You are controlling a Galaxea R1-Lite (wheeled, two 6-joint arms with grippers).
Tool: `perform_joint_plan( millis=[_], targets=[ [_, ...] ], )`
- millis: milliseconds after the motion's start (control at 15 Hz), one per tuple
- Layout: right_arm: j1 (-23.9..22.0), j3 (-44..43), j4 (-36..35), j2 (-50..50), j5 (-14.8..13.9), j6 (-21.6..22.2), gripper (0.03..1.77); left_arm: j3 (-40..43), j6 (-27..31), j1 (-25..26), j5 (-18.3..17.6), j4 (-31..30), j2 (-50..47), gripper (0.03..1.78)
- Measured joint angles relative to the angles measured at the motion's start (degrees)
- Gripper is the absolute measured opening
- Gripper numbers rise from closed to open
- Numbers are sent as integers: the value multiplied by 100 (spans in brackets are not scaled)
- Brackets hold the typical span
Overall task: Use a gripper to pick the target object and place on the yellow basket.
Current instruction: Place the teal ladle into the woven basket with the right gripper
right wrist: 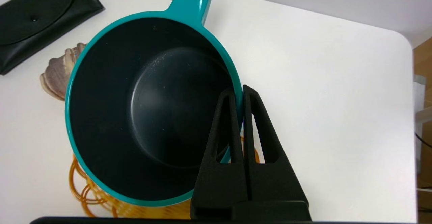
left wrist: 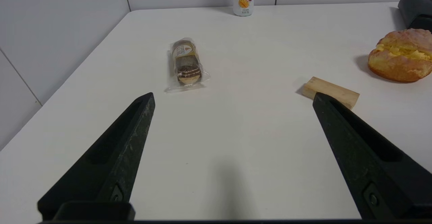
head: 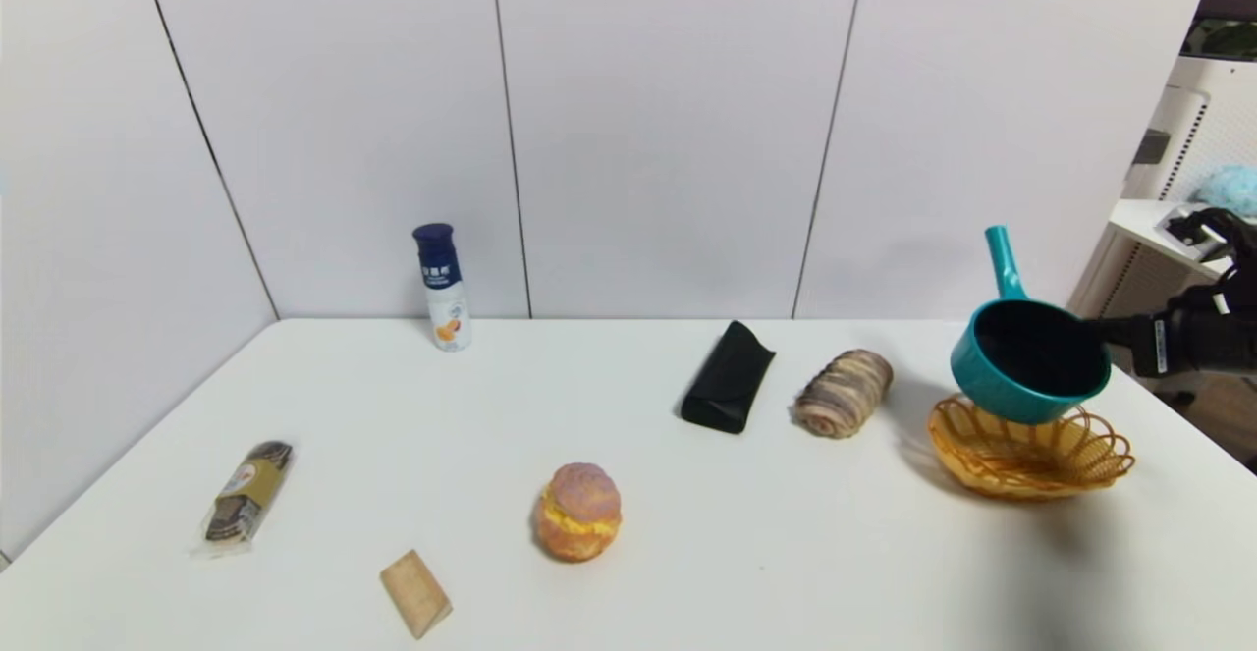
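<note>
The teal saucepan (head: 1029, 360) hangs tilted in the air just above the yellow basket (head: 1031, 454) at the table's right side, its handle pointing up and back. My right gripper (head: 1105, 332) comes in from the right and is shut on the pan's rim. In the right wrist view one finger sits inside the saucepan (right wrist: 152, 105) and the other outside, with the right gripper (right wrist: 239, 94) pinching the wall. The yellow basket (right wrist: 91, 193) peeks out below the pan. My left gripper (left wrist: 233, 97) hovers open over bare table, holding nothing.
A black folded pouch (head: 728, 376) and a striped bread roll (head: 843, 393) lie left of the basket. A cream bun (head: 578, 512), a wooden block (head: 415, 593), a wrapped biscuit pack (head: 245, 496) and a white bottle (head: 442, 288) stand further left. The table edge runs close right of the basket.
</note>
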Motion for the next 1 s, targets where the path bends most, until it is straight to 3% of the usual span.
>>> perform_joint_plan(
  millis=[333,467,533,733,1000],
  targets=[
    [-13,30,79,191,52,6,7,0,2,0,0,0,0,169],
    [-15,138,72,163,338,-20,7,0,2,0,-2,0,0,169],
    [-17,201,60,146,492,-44,26,0,2,0,-2,0,0,169],
    [-13,271,66,50,490,-46,73,0,2,0,-2,0,0,169],
    [-45,251,-4,-178,512,0,112,0,2,2,0,0,0,169]
  ],
)
